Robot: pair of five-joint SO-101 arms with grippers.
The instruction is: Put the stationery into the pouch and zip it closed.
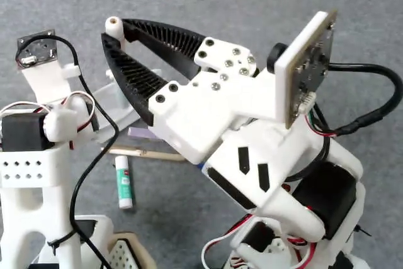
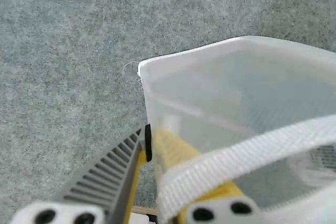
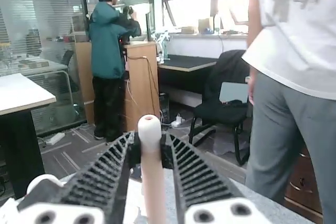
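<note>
Pouch [image 2: 236, 103], limp translucent white, is being rim-clamped by left gripper [image 2: 148, 140]. Right gripper [image 3: 149, 139] is pinching a stiff, probably light cream stick [image 3: 152, 182].

White printed arms [image 1: 208, 124] w/ black ribbed end effector fingers [image 1: 132, 70], black screws [image 1: 215, 85], blk/red/white cables [image 1: 362, 67], black servos [image 1: 324, 196].

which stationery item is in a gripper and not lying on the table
The cream rod, clamped in the right gripper; the glue stick and wooden pencil lie on the table.
</note>
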